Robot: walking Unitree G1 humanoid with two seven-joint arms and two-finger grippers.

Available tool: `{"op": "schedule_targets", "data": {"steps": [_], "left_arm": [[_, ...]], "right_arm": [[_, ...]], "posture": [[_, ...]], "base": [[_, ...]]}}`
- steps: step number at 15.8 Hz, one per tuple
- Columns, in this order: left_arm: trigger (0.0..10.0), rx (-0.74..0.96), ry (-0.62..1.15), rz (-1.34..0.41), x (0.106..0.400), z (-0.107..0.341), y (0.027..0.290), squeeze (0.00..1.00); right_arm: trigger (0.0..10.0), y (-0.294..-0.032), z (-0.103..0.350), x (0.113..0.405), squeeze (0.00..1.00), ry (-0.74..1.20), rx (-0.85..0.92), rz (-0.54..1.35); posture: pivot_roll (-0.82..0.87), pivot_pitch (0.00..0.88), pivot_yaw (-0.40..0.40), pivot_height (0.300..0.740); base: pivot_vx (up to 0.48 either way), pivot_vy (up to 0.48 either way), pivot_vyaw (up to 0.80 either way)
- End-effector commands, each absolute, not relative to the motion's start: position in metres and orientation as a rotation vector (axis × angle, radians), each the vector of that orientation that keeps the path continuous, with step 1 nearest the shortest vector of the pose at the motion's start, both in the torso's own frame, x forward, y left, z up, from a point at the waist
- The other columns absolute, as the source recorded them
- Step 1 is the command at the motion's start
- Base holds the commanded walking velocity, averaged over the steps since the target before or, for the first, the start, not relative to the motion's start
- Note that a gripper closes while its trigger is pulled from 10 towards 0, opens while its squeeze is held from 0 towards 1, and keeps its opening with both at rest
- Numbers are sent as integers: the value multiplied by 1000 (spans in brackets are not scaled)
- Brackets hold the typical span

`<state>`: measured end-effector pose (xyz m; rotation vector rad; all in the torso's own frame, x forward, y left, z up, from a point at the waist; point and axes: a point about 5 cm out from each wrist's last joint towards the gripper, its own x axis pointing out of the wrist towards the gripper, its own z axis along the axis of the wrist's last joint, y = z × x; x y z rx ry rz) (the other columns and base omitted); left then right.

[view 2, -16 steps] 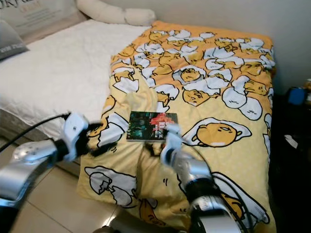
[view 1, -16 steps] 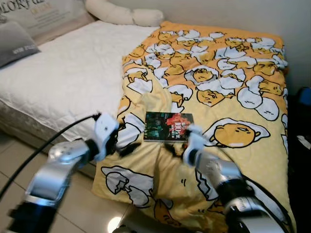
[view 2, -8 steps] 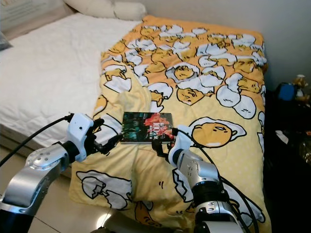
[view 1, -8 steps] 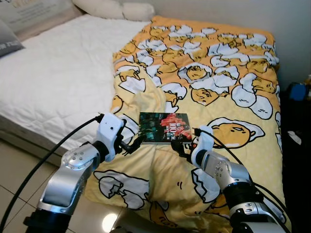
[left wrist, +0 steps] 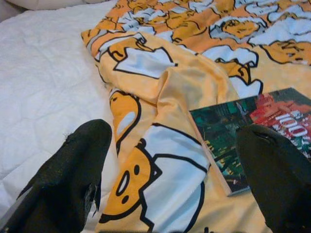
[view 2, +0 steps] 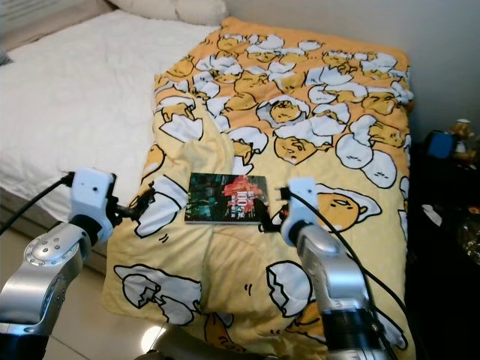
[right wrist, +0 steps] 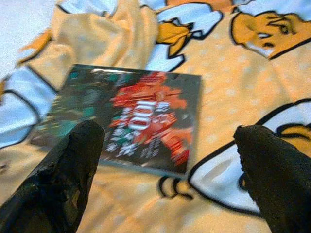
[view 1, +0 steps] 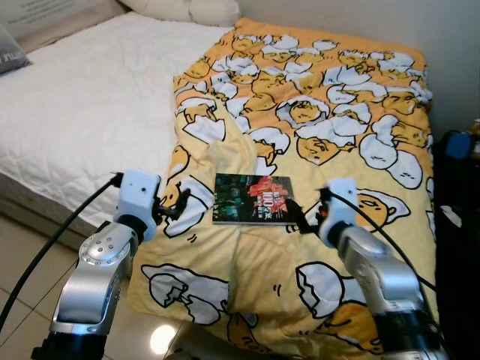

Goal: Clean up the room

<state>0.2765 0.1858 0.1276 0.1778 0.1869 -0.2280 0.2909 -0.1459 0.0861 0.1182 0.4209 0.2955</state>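
A thin book [view 1: 251, 199] with a dark green and red cover lies flat on the yellow egg-print blanket [view 1: 345, 97] near the bed's foot. My left gripper [view 1: 174, 207] hovers open just left of the book, over a fold of blanket. My right gripper [view 1: 303, 220] is open at the book's right edge, fingers pointing toward it. The right wrist view has the book [right wrist: 126, 116] between and beyond the two black fingers [right wrist: 63, 179]. In the left wrist view the book [left wrist: 248, 136] lies near one finger [left wrist: 277, 174].
The white mattress [view 1: 82, 105] lies bare on the left, with pillows [view 1: 202, 9] at the head. Tiled floor [view 1: 22, 255] runs below the bed's edge. Dark clutter [view 1: 457, 150] stands by the wall on the right.
Both grippers have spread outward from the book: the left one moved left, the right one moved right. The camera view shifted slightly. The book has not moved.
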Motion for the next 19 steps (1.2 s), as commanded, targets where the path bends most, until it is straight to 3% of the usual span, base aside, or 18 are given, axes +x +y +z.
{"op": "schedule_targets", "data": {"steps": [1, 5, 8, 12, 16, 19], "left_arm": [[10000, 167, 163, -243, 279, 136, 180, 0], [10000, 193, 175, -305, 278, 136, 172, 0], [10000, 196, 184, -317, 271, 137, 171, 0], [10000, 197, 195, -314, 265, 136, 174, 0], [10000, 205, 203, -323, 261, 136, 173, 0], [10000, 204, 227, -391, 254, 132, 167, 0]], "right_arm": [[10000, -138, 89, 287, 0, 456, 148, 358], [10000, -133, 73, 282, 0, 554, 62, 398], [10000, -126, 74, 279, 0, 550, 31, 435], [10000, -123, 72, 278, 0, 557, 16, 469], [10000, -129, 68, 276, 0, 585, -16, 459], [10000, -132, 63, 269, 0, 606, -25, 479]], "posture": [[-71, 0, 7, 740], [-66, 0, 17, 740], [-51, 0, 10, 740], [-41, 0, 3, 740], [-33, 0, -2, 740], [-36, 0, 4, 740]], "base": [[274, 0, 0], [306, 0, 0], [360, 0, 773], [383, 0, 0], [367, 0, 600], [0, 0, 0]]}}
